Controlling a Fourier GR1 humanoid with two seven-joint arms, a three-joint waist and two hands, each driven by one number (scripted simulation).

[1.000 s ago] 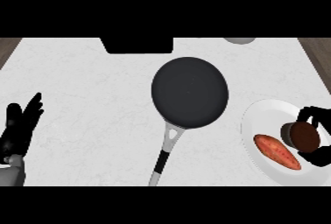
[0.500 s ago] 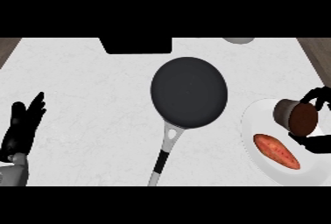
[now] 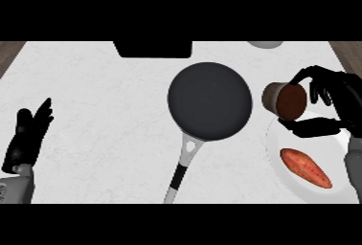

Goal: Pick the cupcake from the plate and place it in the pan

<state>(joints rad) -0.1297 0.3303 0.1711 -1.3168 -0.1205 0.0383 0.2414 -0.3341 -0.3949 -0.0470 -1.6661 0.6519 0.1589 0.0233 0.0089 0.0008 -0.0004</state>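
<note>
There is one view, from up at the robot's head. It looks steeply down on the counter (image 3: 106, 95), quite near. The arms come in from the bottom edge, and the pan (image 3: 210, 100) sits in the middle

One pan (image 3: 210, 99) lies at the centre of the counter (image 3: 92, 95), its single handle running toward 6 o'clock, and one cupcake (image 3: 284, 101) sits just off its rim at 3 o'clock, with one white plate (image 3: 286, 170) at 4 o'clock carrying one orange-red piece of food (image 3: 306, 167). Two black hands show, the right hand (image 3: 332, 103) at 3 o'clock curled round the cupcake and the left hand (image 3: 29, 135) at 9 o'clock, fingers up. At 12 o'clock sit one dark box-shaped object (image 3: 153, 49) and, toward 1 o'clock, one pale rounded object (image 3: 264, 44) cut by the view's edge.
</note>
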